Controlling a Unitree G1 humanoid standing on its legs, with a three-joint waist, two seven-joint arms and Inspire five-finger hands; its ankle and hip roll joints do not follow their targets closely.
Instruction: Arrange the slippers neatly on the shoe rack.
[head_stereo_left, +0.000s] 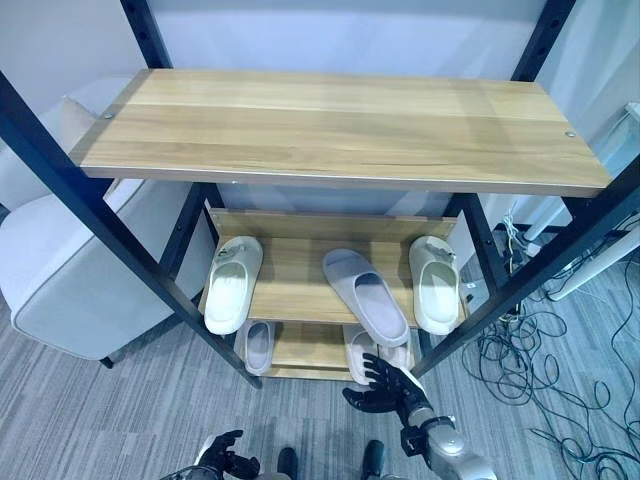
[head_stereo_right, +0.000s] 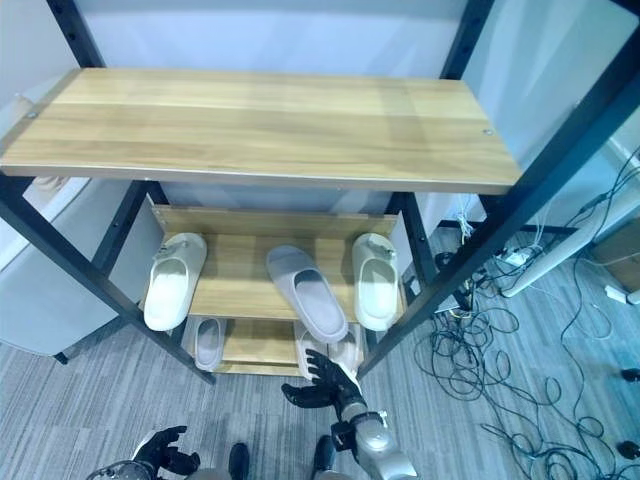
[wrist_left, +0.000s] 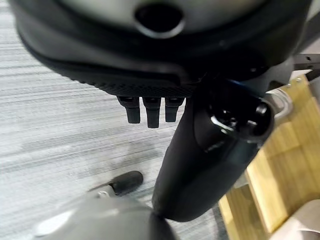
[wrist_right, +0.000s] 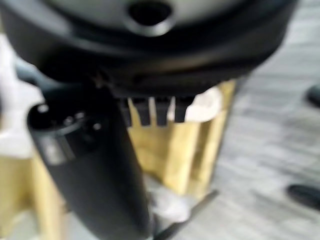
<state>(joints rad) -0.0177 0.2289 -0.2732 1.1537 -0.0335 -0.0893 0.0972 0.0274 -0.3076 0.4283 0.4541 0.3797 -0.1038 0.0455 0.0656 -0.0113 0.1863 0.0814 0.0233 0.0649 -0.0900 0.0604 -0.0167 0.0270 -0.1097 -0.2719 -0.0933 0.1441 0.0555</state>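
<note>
- The right hand (head_stereo_left: 388, 390) hangs in front of the lowest shelf of the shoe rack (head_stereo_left: 340, 125), fingers spread and holding nothing. It is just short of the pale slippers (head_stereo_left: 372, 352) on that bottom level, so I judge it is reaching in to straighten or lift one of them.
- The left hand (head_stereo_left: 228, 459) sits low, well away from the rack, with fingers spread and holding nothing; it looks idle.
- On the middle shelf (head_stereo_left: 290, 290), a grey slipper (head_stereo_left: 366, 295) lies at a slant with its heel end jutting over the front edge. It is the clearest candidate for tidying.
- A white slipper (head_stereo_left: 232, 283) lies on the left of that shelf, slightly turned and overhanging the edge; another white slipper (head_stereo_left: 436, 283) lies on the right, roughly straight.
- A small grey slipper (head_stereo_left: 257, 346) rests on the bottom level to the left.
- The top shelf is bare light wood on dark metal posts.
- The rack stands on grey carpet (head_stereo_left: 130, 410). A light grey padded seat (head_stereo_left: 70, 270) sits to its left, and a tangle of cables (head_stereo_left: 545, 360) lies on the floor to its right.
</note>
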